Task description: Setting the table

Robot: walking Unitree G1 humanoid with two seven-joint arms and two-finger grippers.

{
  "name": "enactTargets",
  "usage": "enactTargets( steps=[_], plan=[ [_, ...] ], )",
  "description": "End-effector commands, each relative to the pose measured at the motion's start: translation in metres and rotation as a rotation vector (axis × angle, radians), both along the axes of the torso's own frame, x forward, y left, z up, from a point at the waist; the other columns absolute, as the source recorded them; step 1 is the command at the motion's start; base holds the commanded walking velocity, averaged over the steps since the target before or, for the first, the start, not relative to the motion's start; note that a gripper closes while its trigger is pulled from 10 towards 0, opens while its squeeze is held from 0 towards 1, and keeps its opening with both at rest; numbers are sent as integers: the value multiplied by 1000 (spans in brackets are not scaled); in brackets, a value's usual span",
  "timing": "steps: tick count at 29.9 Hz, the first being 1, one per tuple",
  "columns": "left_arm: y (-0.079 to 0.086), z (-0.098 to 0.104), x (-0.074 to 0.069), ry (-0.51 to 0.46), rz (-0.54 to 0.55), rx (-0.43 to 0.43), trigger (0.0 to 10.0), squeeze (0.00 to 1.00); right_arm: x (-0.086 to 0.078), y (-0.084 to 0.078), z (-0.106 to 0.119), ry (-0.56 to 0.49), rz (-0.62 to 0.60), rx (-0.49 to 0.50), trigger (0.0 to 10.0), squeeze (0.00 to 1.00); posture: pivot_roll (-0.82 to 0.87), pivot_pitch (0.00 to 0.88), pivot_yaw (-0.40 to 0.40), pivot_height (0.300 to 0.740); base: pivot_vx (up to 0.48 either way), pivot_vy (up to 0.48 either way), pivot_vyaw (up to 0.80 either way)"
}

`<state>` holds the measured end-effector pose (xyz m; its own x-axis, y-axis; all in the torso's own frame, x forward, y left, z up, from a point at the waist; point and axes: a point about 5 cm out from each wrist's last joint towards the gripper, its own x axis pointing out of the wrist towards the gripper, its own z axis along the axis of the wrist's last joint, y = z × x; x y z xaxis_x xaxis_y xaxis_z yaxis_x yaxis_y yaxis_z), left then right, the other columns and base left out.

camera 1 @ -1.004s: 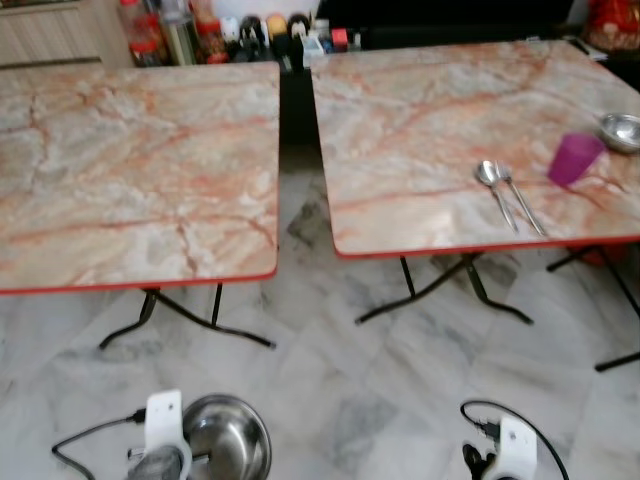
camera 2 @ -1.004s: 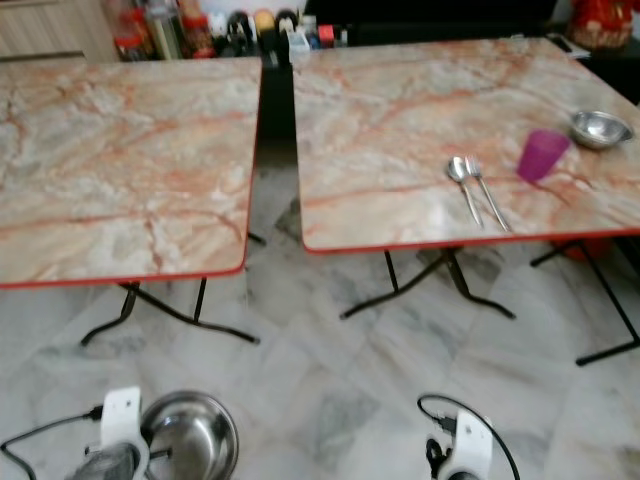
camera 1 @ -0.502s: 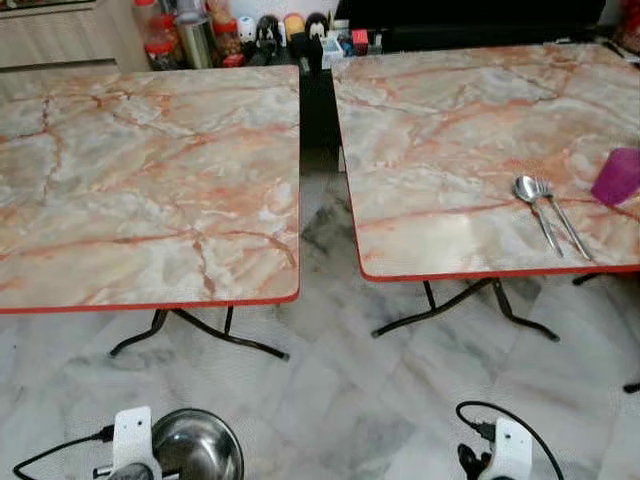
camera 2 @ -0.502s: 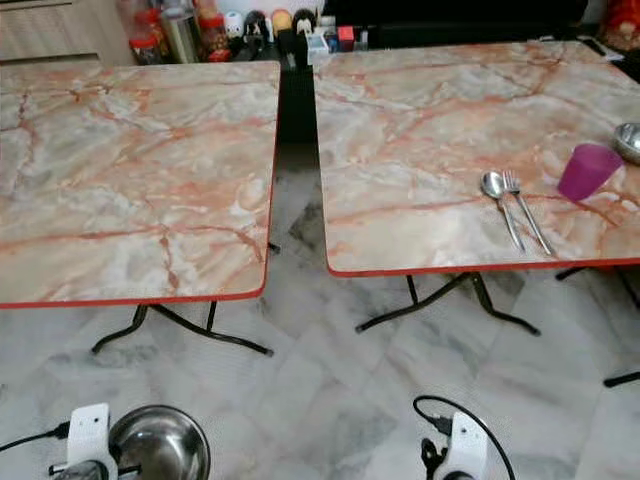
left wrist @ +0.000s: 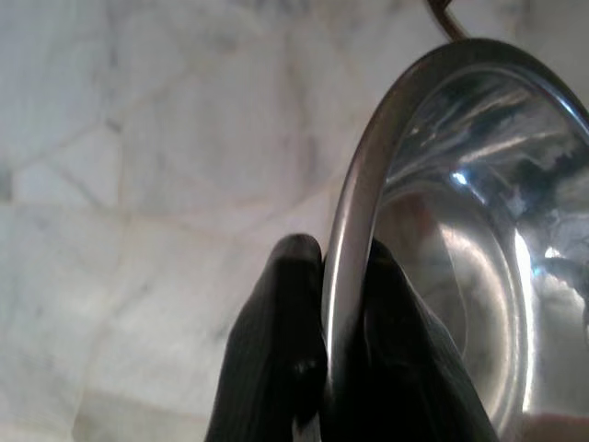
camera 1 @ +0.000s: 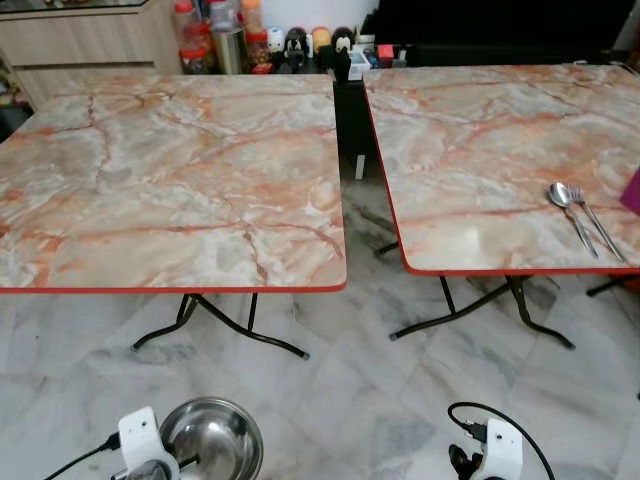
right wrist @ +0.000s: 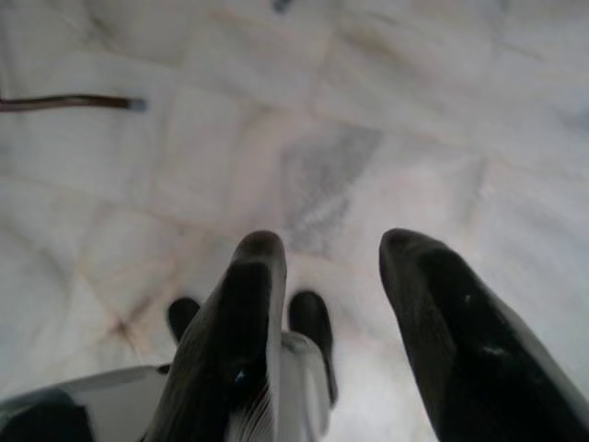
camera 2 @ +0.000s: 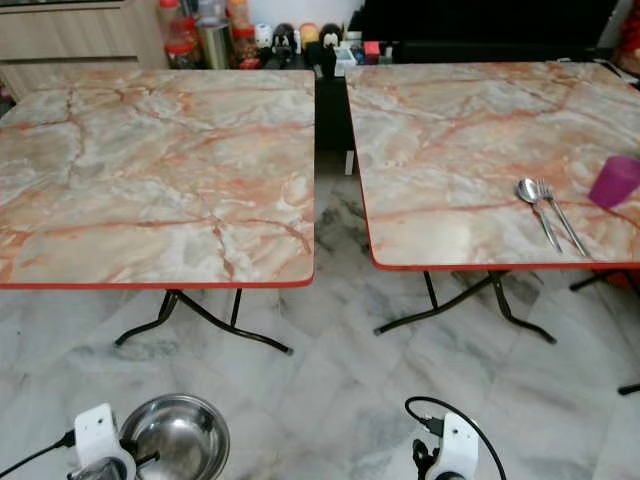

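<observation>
My left gripper (left wrist: 333, 267) is shut on the rim of a steel bowl (camera 1: 212, 440), held low above the floor at the bottom left of the eye views. My right gripper (right wrist: 331, 267) hangs open over the tiles with nothing between its fingers. Two marble-patterned folding tables stand ahead: the left table (camera 1: 170, 170) is bare, the right table (camera 1: 470, 150) carries a spoon (camera 1: 566, 205) and a fork (camera 1: 596, 218) side by side near its front edge. A purple cup (camera 2: 613, 180) stands just to the right of them.
A dark gap separates the two tables. Bottles and jars (camera 1: 215, 35) line the back wall next to a wooden cabinet (camera 1: 90, 40). Black folding legs (camera 1: 230, 325) splay under each table over the marble floor (camera 1: 350, 390).
The whole view has swung to the left: both tables have slid rightward in the picture, and the second steel bowl at the far right has left the frame. The bowl stays gripped.
</observation>
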<state>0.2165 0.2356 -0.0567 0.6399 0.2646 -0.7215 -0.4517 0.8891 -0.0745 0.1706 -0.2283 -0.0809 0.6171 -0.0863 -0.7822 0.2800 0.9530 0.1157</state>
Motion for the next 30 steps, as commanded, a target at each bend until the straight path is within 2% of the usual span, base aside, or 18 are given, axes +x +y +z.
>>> enactTargets(
  steps=[1,12,22,30],
  plan=[
    [8,-2,-7,14,36,8,10000,0,-1,3,-1,8,-7,11,10000,0,-13,134,27,740,0,352,0],
    [18,3,-4,-12,90,10,10000,0,0,3,-1,3,-4,12,10000,0,-6,142,27,740,0,351,0],
    [15,2,-4,-11,94,16,10000,0,0,3,-1,5,-2,14,10000,0,-3,142,25,740,0,352,0],
    [10,5,2,-27,82,18,10000,0,1,4,-1,5,-6,17,10000,0,-6,138,30,740,0,345,0]
  ],
)
